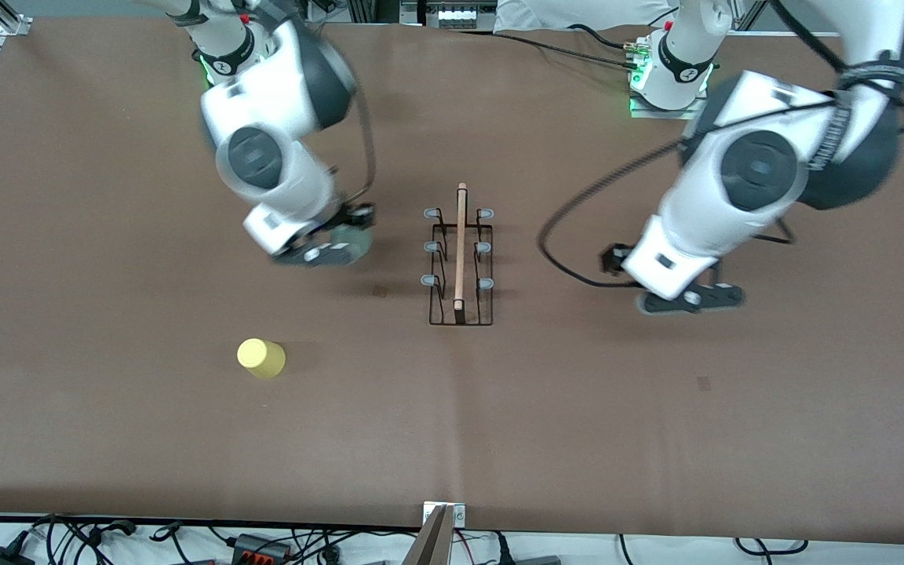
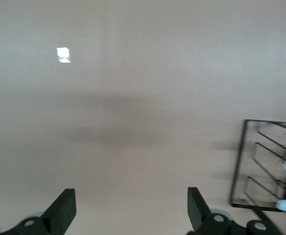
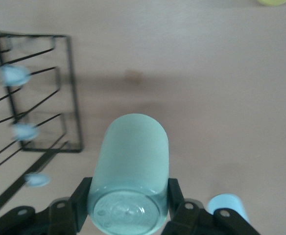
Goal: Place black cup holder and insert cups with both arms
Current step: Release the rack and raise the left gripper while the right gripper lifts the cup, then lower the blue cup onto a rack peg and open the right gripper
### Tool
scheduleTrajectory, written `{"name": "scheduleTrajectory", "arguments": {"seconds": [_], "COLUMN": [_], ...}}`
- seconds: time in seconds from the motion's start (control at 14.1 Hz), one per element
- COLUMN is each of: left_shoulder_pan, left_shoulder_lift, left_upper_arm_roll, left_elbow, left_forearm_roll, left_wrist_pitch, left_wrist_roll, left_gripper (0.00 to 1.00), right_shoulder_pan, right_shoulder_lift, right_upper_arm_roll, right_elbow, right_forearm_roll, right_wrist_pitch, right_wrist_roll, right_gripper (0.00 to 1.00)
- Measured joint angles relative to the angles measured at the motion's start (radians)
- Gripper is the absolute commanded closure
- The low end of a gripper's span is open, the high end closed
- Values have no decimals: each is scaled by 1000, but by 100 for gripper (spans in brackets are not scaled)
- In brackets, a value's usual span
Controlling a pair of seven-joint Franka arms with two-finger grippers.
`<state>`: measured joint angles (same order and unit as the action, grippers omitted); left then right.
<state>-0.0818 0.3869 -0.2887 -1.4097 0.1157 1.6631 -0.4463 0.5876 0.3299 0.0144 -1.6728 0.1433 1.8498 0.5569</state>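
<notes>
The yellow cup lies nearest the front camera, toward the right arm's end. Farther off, the rack stands mid-table, its pegs empty. Beside it, the right gripper clamps the mint cup; threading it onto a peg looks next. The left gripper hangs spread and empty. Only the right wrist view shows a blue cup.

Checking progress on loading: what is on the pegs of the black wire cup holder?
Nothing: the black wire cup holder shows all six grey-tipped pegs bare. No peg is covered in the front view.
</notes>
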Motion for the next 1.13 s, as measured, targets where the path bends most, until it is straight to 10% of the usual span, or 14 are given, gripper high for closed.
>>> {"name": "scheduleTrajectory", "arguments": {"seconds": [0.5,1.13], "left_shoulder_pan": [251,145], "left_shoulder_lift": [-121,-292], "left_upper_arm_roll": [44,217], "left_elbow": [6,-181], "left_forearm_roll": [2,-75], "left_wrist_pitch": [-45,-59], "left_wrist_roll": [436,489], "left_gripper": [0,0], "right_shoulder_pan": [154,180], "right_shoulder_lift": [74,128], "right_upper_arm_roll": [-1,-5], "right_elbow": [57,79], "right_forearm_roll": [68,69], "right_wrist_pitch": [11,31], "right_wrist_roll": [133,135], "right_gripper": [67,67]}}
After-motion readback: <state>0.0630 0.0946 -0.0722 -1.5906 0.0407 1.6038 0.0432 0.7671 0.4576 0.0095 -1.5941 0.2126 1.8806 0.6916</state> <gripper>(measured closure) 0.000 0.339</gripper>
